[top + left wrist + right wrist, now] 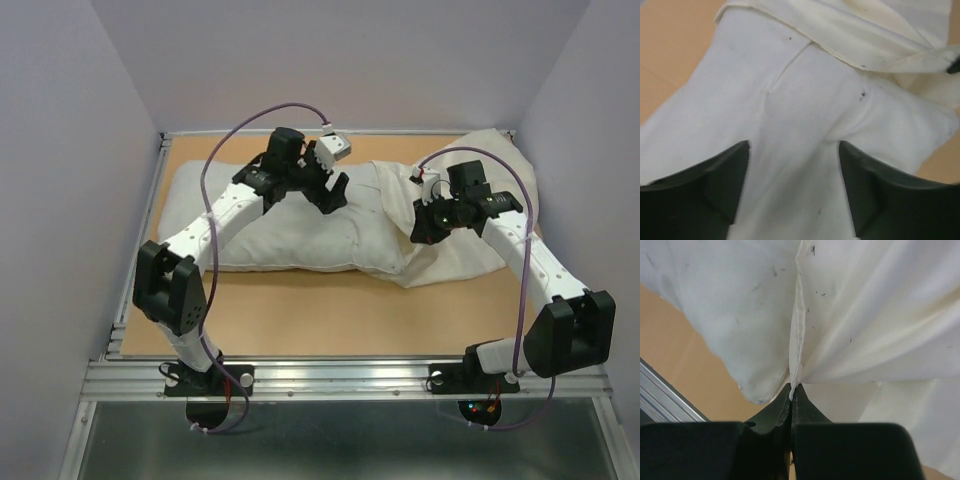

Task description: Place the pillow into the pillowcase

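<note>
Pillow [270,222] lies partly under pillowcase [445,265]; left gripper [793,150] gapes wide above it, right gripper [791,391] pinches the pillowcase hem.

You'll see the pillow [300,240] lying flat across the centre-left of the top view, plump and greyish-white with faint specks, its long side running left to right. The pillowcase [495,155], cream and wrinkled, is bunched at the right, its hemmed edge lying across the pillow's right end.

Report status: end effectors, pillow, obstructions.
Left end effector open above pillow. Right end effector shut on pillowcase hem. Pillow mostly outside. No obstruction seen.
</note>
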Tool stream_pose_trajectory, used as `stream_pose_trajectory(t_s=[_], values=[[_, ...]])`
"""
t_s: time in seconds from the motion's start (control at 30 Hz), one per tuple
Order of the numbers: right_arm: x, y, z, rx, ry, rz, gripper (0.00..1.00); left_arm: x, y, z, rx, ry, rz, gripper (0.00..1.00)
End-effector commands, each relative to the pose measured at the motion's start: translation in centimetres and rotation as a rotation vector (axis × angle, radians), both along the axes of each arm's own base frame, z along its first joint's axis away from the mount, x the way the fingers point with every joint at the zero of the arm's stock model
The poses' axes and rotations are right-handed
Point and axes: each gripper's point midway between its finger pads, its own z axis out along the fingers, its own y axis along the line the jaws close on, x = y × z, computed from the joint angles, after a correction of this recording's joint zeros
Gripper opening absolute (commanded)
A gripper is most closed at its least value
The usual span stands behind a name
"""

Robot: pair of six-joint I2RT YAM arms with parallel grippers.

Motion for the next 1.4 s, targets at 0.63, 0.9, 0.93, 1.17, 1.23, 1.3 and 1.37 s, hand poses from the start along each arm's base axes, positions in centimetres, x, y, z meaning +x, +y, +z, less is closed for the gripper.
stream_pose_trajectory(t_s=[0.63,0.9,0.93,1.17,1.23,1.3,1.37], values=[[-0.2,0.2,0.9,0.039,0.020,-0.050,0.01,-12.6,-8.2,-1.3,0.166,-0.781,-0.616,0.99],[-1.2,0.3,-0.2,0.040,0.062,-0.039,0.01,-4.7,-9.0,-2.3,0.125,-0.578,-0.159,0.26],[-1.0,0.3,0.4,0.040,0.048,-0.038,0.01,-3.9,-8.3,-2.2,0.111,-0.538,-0.131,0.13],[-0.8,2.9,5.6,0.202,0.060,-0.007,0.01,-1.0,-7.0,0.0,-0.059,-0.370,-0.024,0.00],[-0.4,4.2,8.6,0.300,0.059,-0.009,0.01,-1.7,-8.6,0.3,-0.132,-0.306,-0.034,0.00],[0.6,5.6,10.6,0.390,0.064,-0.008,0.00,-2.6,-10.8,0.6,-0.179,-0.271,-0.071,0.00],[1.6,6.4,11.4,0.451,0.107,-0.039,0.01,-4.8,-13.0,1.0,-0.224,-0.247,-0.131,0.00]])
